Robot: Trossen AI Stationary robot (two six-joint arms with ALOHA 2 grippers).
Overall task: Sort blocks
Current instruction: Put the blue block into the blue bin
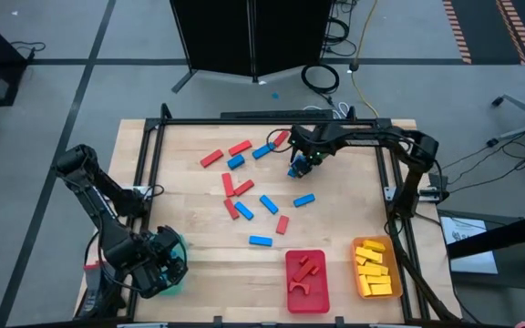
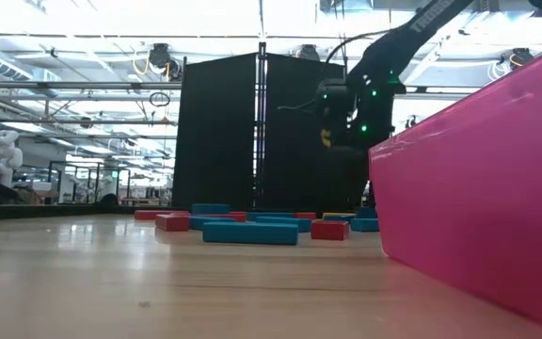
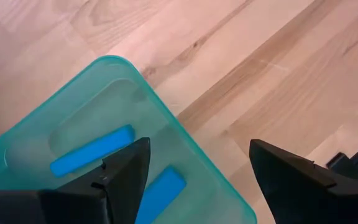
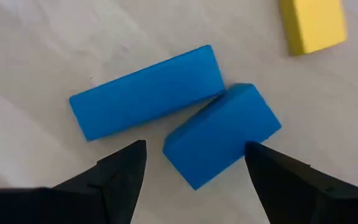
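Red and blue blocks (image 1: 244,196) lie scattered flat on the wooden table. My right gripper (image 1: 300,168) hangs open over the table's far middle, pointing down. Its fingers stand on either side of a blue block (image 4: 222,134), which touches a second blue block (image 4: 148,93) at one corner; a yellow block (image 4: 312,25) lies close by. I see no touch. My left gripper (image 3: 200,143) is open at the near left, above the rim of a teal tray (image 3: 166,112) that holds two blue blocks (image 3: 92,150).
A red tray (image 1: 306,280) with red arches and an orange tray (image 1: 376,269) with yellow blocks stand at the near right. The red tray's wall (image 2: 478,188) fills the right of the low view. A black frame (image 1: 272,120) edges the table.
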